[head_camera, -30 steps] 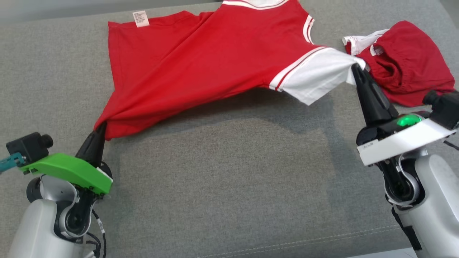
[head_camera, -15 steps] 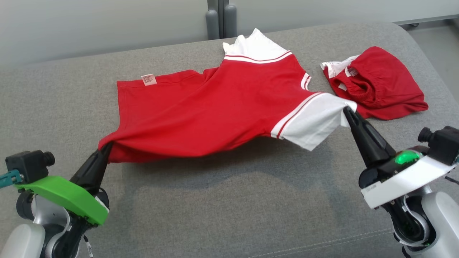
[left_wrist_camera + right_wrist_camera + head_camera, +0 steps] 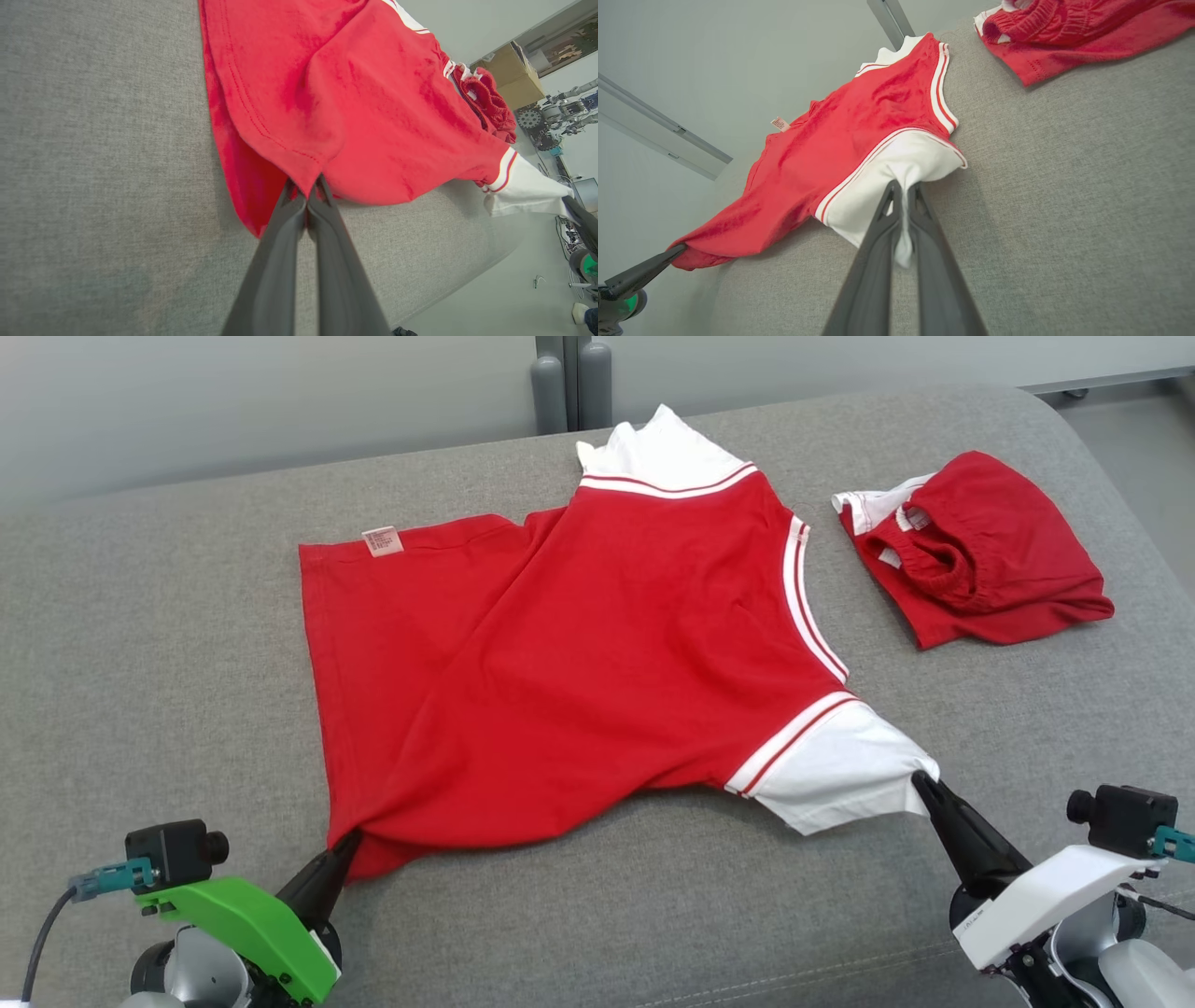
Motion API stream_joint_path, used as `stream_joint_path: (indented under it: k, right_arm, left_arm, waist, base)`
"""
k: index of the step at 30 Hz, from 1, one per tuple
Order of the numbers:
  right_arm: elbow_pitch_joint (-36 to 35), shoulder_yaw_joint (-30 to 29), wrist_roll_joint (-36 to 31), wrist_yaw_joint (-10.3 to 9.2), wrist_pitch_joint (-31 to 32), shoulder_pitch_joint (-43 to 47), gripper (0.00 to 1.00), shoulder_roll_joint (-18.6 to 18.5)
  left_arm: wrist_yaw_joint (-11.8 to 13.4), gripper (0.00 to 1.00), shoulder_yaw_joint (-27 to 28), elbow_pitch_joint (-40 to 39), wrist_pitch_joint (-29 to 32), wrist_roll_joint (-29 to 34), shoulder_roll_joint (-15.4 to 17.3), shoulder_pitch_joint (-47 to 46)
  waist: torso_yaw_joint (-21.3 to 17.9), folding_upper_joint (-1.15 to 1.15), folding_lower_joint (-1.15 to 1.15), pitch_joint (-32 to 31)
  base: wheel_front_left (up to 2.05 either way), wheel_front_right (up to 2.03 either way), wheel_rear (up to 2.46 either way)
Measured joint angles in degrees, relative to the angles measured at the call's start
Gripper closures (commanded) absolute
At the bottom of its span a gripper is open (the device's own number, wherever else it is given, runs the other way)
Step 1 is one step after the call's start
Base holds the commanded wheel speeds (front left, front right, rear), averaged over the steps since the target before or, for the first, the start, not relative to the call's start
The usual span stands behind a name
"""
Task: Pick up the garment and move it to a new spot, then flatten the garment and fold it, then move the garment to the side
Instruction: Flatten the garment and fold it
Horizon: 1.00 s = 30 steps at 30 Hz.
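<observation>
The shirt (image 3: 579, 653) lies at twelve o'clock, stretched nine to three: left pincer (image 3: 349, 841) grips its hem, right pincer (image 3: 920, 782) its sleeve.

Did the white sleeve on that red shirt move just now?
Yes. Judged against the red shorts, which stayed put, the white sleeve has been pulled nearer the robot, away from them.

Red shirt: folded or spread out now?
Spread, not folded: red shirt lies open on the cushion, left gripper pinching its hem corner, right gripper its white sleeve.
</observation>
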Motion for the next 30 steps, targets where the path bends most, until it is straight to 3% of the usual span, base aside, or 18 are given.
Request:
stream_joint_path:
  k: [12,23,24,25,26,27,30]
  right_arm:
    - [2.9,-2.2,0.1,-0.07,-0.8,-0.1,1.0,-0.7]
    - [4.2,-2.5,0.1,-0.02,-1.0,-0.1,1.0,-1.5]
    - [4.4,-2.6,0.1,-0.02,-1.1,-0.1,1.0,-1.5]
    - [4.6,-2.6,0.1,-0.01,-1.1,-0.1,1.0,-1.5]
    - [4.8,-2.6,0.1,-0.01,-1.4,-0.1,1.0,-1.5]
    - [5.2,-2.6,0.1,-0.01,-1.5,-0.1,1.0,-1.5]
    - [5.5,-2.6,0.1,0.0,-2.0,-0.2,1.0,-1.3]
  left_arm:
    - [0.5,1.0,-0.9,4.4,-0.5,2.4,0.4,-3.1]
    - [0.4,1.0,-1.6,6.7,-0.8,2.4,-1.3,-3.7]
    - [0.4,0.96,-1.6,6.7,-1.1,2.4,-1.4,-3.7]
    - [0.4,0.68,-1.5,6.8,-1.3,2.4,-1.4,-3.7]
    - [0.4,0.54,-1.5,6.9,-1.7,2.4,-1.4,-3.7]
    - [0.3,0.0,-1.2,7.1,-2.4,2.3,-1.6,-3.6]
    - [0.3,0.0,-1.0,7.1,-3.4,1.8,-2.3,-3.6]
  waist:
    - [-0.5,0.0,0.0,1.8]
    - [-1.0,0.0,0.0,2.7]
    - [-1.1,0.0,0.0,2.8]
    - [-1.1,0.0,0.0,2.8]
    - [-1.1,0.0,0.0,2.9]
    - [-1.1,0.0,0.0,3.1]
    - [-0.9,0.0,0.0,3.3]
  base:
    - [0.0,0.0,0.0]
    - [0.0,0.0,0.0]
    - [0.0,0.0,0.0]
    - [0.0,0.0,0.0]
    - [0.0,0.0,0.0]
    - [0.0,0.0,0.0]
    - [0.0,0.0,0.0]
